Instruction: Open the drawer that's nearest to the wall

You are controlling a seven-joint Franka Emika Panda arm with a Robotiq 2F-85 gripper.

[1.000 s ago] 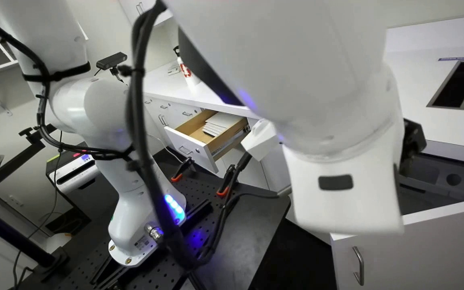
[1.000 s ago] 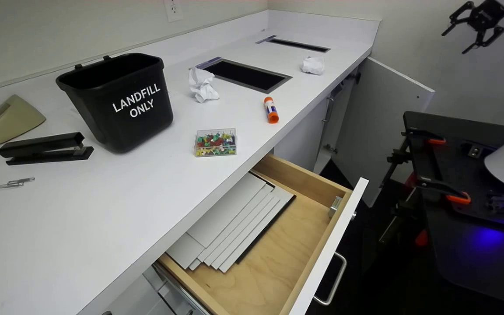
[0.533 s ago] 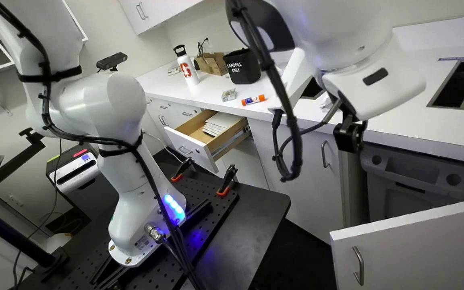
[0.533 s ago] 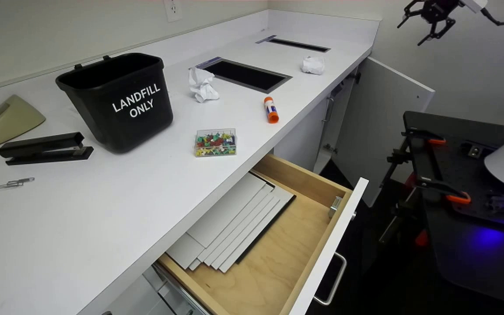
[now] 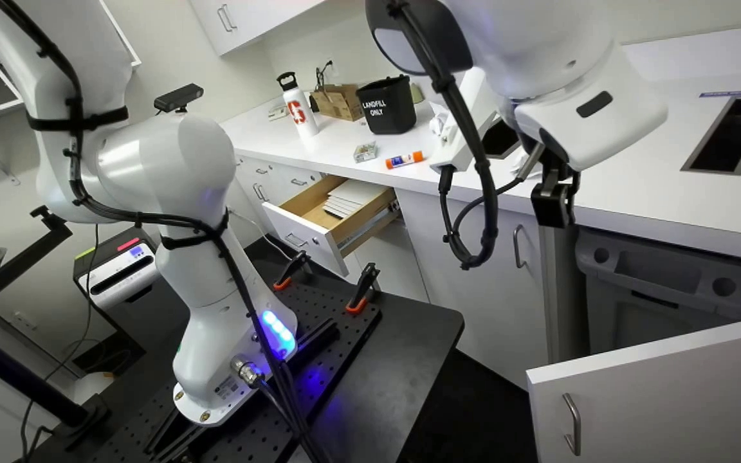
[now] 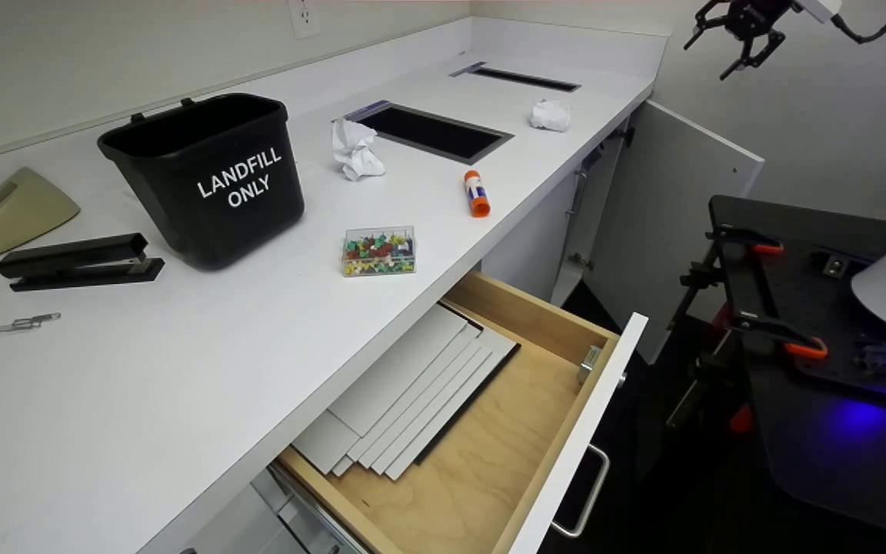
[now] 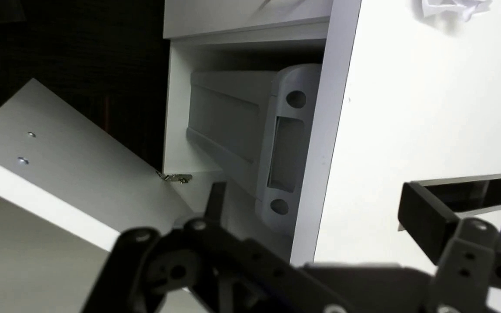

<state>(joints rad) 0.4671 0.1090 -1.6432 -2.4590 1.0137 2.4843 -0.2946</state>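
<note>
1. The gripper (image 6: 704,63) is hanging up high by the counter's far end. Its fingers (image 7: 426,221) are standing wide apart, and it isn't holding anything.
2. The drawer (image 6: 481,438) is sticking out from under the counter (image 6: 204,369), with flat boards (image 6: 412,392) lying inside. The cupboard door (image 5: 660,392) is standing open by the end wall (image 6: 820,123). I'm guessing the task is meaning this door, so the word "drawer" may be causing a mix-up.
3. The door is already looking open, so more pulling may be hurting its hinge (image 7: 178,178).
4. If the arm (image 5: 158,154) is coming down here, those wide fingers may be bumping the counter's edge or the door's top.
5. A cable (image 5: 490,218) is drooping in a loop, so it may be snagging on a handle (image 5: 517,245).
6. A glue stick (image 6: 477,193) and a pin box (image 6: 379,251) are lying near the front edge. A low swing may be knocking them off.
</note>
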